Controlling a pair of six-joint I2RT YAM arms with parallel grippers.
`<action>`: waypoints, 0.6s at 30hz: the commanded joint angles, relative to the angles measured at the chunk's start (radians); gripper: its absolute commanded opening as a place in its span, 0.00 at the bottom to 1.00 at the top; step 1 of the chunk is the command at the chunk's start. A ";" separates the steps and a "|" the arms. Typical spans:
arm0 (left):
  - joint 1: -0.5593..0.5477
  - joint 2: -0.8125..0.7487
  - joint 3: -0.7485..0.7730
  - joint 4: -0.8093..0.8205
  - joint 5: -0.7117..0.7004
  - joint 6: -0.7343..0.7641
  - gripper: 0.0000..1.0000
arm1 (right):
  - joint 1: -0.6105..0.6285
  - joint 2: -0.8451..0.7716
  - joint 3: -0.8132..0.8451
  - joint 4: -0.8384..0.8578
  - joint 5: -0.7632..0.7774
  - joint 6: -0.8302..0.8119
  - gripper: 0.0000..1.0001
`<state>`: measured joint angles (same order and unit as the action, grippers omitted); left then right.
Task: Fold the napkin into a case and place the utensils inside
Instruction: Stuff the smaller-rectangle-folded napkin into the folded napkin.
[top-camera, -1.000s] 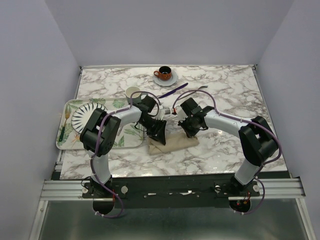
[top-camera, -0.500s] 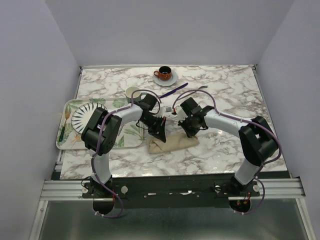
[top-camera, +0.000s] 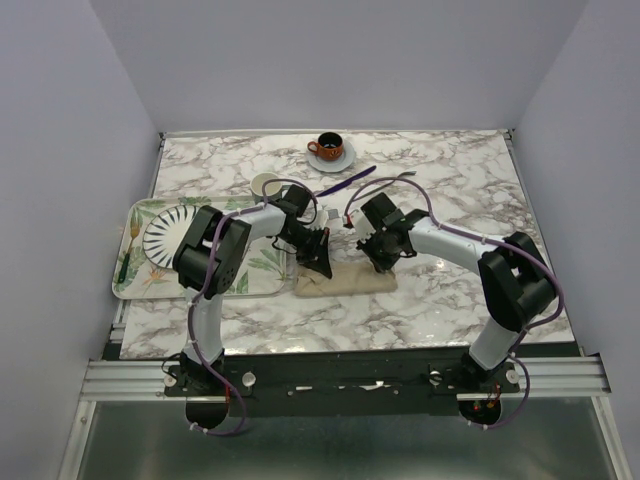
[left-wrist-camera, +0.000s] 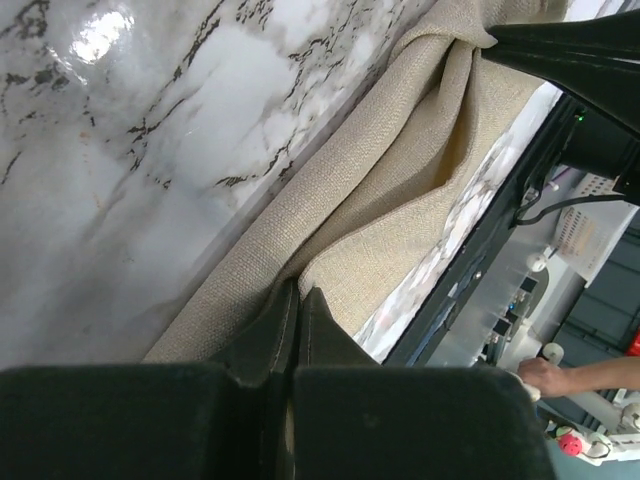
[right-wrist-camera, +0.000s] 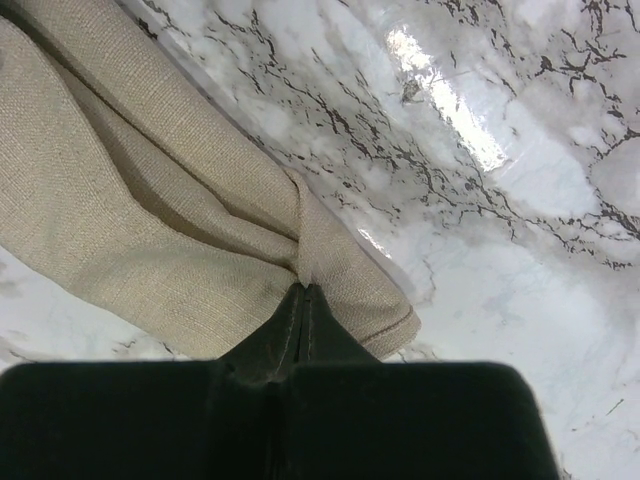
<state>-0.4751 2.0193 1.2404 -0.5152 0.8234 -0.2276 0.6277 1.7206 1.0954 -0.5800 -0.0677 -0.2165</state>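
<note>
The beige napkin (top-camera: 350, 281) lies as a long, loosely folded strip between the two arms. My left gripper (top-camera: 317, 264) is shut on a fold at its left end; in the left wrist view the jaws (left-wrist-camera: 298, 292) pinch the napkin (left-wrist-camera: 380, 190). My right gripper (top-camera: 381, 263) is shut on the right end, its tips (right-wrist-camera: 305, 289) biting a gathered fold of the napkin (right-wrist-camera: 120, 220). The purple knife (top-camera: 347, 181) and the silver fork (top-camera: 396, 180) lie on the marble further back, away from both grippers.
A leaf-printed tray (top-camera: 132, 262) with a white ribbed plate (top-camera: 172, 232) sits at the left, close to the napkin's left end. A small white cup (top-camera: 265, 184) stands behind the left arm. An orange cup on a saucer (top-camera: 329, 148) is at the back.
My left gripper has closed on the napkin's left end. The napkin strip has shifted slightly away from the near edge. The right gripper kept its grip.
</note>
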 joint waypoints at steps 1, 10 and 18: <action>0.000 0.061 0.005 0.026 -0.069 -0.006 0.00 | -0.005 -0.019 0.047 -0.049 0.008 -0.011 0.04; 0.000 0.085 0.008 0.007 -0.066 0.001 0.00 | -0.029 -0.064 0.132 -0.155 -0.035 0.023 0.24; 0.000 0.096 0.013 0.006 -0.056 -0.010 0.00 | -0.023 -0.101 0.118 -0.138 -0.257 -0.015 0.13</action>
<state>-0.4721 2.0548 1.2644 -0.5179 0.8619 -0.2577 0.5964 1.6428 1.2037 -0.6926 -0.1661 -0.2127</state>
